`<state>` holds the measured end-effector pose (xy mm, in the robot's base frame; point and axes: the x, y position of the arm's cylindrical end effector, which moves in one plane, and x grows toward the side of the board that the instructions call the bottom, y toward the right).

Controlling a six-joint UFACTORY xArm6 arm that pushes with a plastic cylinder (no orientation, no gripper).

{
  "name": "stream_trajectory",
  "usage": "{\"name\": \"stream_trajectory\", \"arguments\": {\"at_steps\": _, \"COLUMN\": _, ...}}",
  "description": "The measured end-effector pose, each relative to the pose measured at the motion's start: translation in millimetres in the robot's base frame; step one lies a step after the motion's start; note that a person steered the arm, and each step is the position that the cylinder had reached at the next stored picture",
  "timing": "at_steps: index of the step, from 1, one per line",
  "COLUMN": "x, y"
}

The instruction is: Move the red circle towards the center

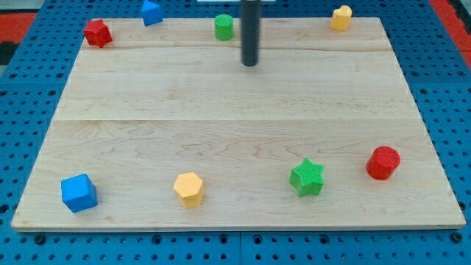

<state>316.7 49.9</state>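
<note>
A pale wooden board (235, 140) fills most of the frame, made of planks with seams running left to right and a fine grain. It lies on a blue perforated base (449, 88) with rows of small dark holes, visible along the left, right and bottom edges. In the upper left and upper right corners, patches of red surface (16, 18) show beyond the blue. The light is even and soft, with faint shadows.
</note>
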Motion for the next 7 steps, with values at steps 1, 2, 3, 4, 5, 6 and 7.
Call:
{"name": "stream_trajectory", "arguments": {"at_steps": 1, "x": 28, "y": 82}}
{"name": "stream_trajectory", "arguments": {"at_steps": 2, "x": 68, "y": 152}}
{"name": "stream_trajectory", "arguments": {"at_steps": 3, "x": 114, "y": 191}}
{"name": "stream_trajectory", "arguments": {"at_steps": 4, "x": 141, "y": 202}}
{"name": "stream_trajectory", "arguments": {"at_steps": 5, "x": 170, "y": 202}}
{"name": "stream_trajectory", "arguments": {"at_steps": 6, "x": 203, "y": 195}}
{"name": "stream_trajectory", "arguments": {"at_steps": 7, "x": 223, "y": 157}}
